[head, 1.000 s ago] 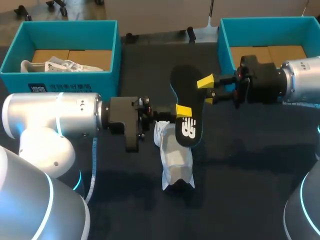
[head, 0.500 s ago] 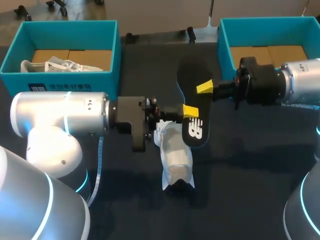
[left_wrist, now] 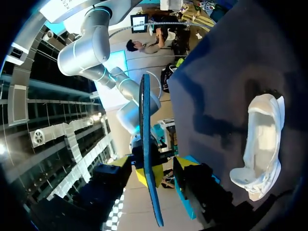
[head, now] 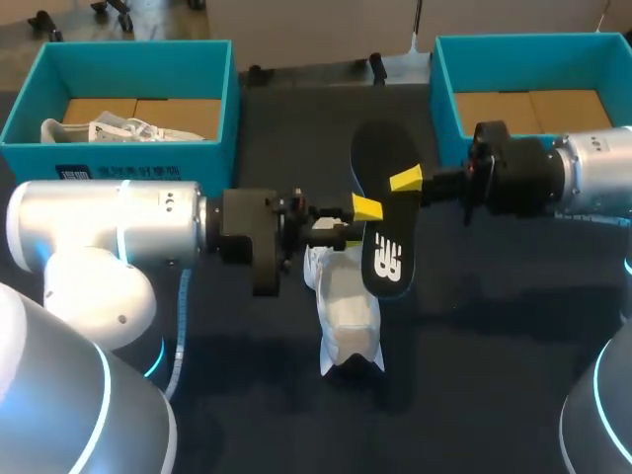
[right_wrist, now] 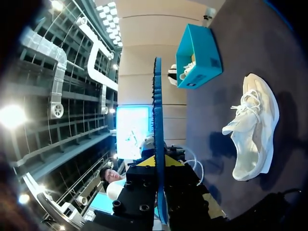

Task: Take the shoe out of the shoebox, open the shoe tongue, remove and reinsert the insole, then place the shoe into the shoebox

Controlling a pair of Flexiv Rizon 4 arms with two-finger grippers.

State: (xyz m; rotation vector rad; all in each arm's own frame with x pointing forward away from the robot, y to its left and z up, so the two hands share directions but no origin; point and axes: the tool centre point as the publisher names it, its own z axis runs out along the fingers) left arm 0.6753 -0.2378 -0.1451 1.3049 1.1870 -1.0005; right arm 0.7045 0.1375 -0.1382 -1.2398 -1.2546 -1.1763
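The right gripper (head: 409, 184) is clamping the black insole (head: 387, 247) from both sides, holding it in the air above the table (head: 494, 326). The left gripper (head: 367, 210) is straddling the insole with its fingers parted, a gap showing at one finger. The white shoe (head: 348, 306) is lying on the table beneath the insole, between the left shoebox (head: 118, 163) and the right shoebox (head: 446, 99)
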